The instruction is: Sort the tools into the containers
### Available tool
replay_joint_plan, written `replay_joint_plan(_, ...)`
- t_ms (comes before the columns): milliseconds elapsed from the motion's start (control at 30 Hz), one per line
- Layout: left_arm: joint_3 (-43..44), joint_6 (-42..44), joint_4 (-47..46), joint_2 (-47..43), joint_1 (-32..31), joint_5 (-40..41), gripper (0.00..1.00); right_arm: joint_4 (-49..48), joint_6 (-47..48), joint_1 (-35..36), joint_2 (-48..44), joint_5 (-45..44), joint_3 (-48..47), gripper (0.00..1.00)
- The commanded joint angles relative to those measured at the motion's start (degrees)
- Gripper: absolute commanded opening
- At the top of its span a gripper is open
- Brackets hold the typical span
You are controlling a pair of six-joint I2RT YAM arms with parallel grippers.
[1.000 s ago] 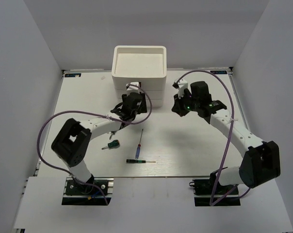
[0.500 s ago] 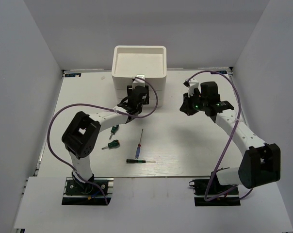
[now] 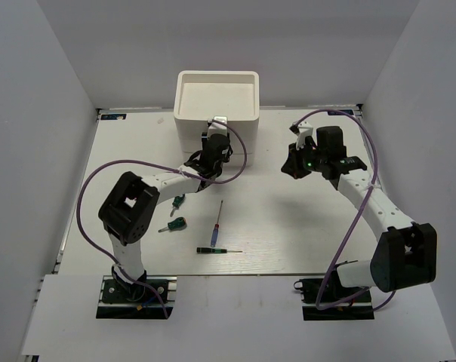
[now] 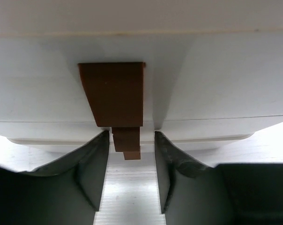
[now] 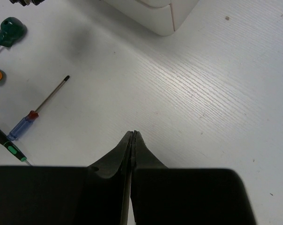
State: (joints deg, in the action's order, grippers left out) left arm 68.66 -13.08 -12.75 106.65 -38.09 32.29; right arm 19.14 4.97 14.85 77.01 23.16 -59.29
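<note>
The white stacked containers (image 3: 217, 113) stand at the back middle of the table. My left gripper (image 3: 215, 142) is pressed up to their front. In the left wrist view it (image 4: 131, 137) is open, one finger on each side of the lower brown drawer tabs (image 4: 126, 143), with a gap still showing on the right. A larger brown tab (image 4: 114, 96) sits above. My right gripper (image 3: 288, 168) hovers right of the containers, shut and empty (image 5: 133, 134). Two green stubby screwdrivers (image 3: 179, 200) (image 3: 175, 224), a red-blue screwdriver (image 3: 217, 219) and a black-green precision screwdriver (image 3: 217, 250) lie on the table.
The right wrist view shows a corner of the containers (image 5: 160, 18), two green screwdrivers (image 5: 9, 31), the red-blue screwdriver (image 5: 26, 121) and the black-green one (image 5: 8, 147) on its left side. White walls close in the table on three sides.
My left gripper has moved up to the containers' front and its jaws have narrowed round the brown tabs. The right arm has drawn back a little to the right, still shut.
</note>
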Motion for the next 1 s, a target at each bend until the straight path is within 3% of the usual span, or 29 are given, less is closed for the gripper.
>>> replay_joint_plan(0, -0.11, 0.78, -4.39, -0.04, 0.73, -1.26, 0.48, -1.38, -0.14, -0.52, 0.07, 1.63, -0.92, 0.0)
replay_joint_plan(167, -1.16, 0.78, -4.39, -0.57, 0.2, -1.88, 0.09, -1.82, 0.04, -0.7, 0.24, 1.8, -0.83, 0.0)
replay_joint_plan(267, -2.47, 0.78, -4.39, -1.88, -0.32, -3.19, 0.0, -2.0, 0.21, -0.88, 0.33, 2.07, -0.74, 0.0)
replay_joint_plan(733, -14.87, -2.12, -4.39, -14.17, -2.51, -6.54, 0.0, -2.17, 2.67, -0.7, 0.68, 5.58, -0.48, 0.0)
replay_joint_plan(967, -19.09, -3.96, -2.54, -17.35, -4.1, -6.54, 0.0, -1.12, 6.88, -0.7, 1.56, 11.11, -1.62, 0.1)
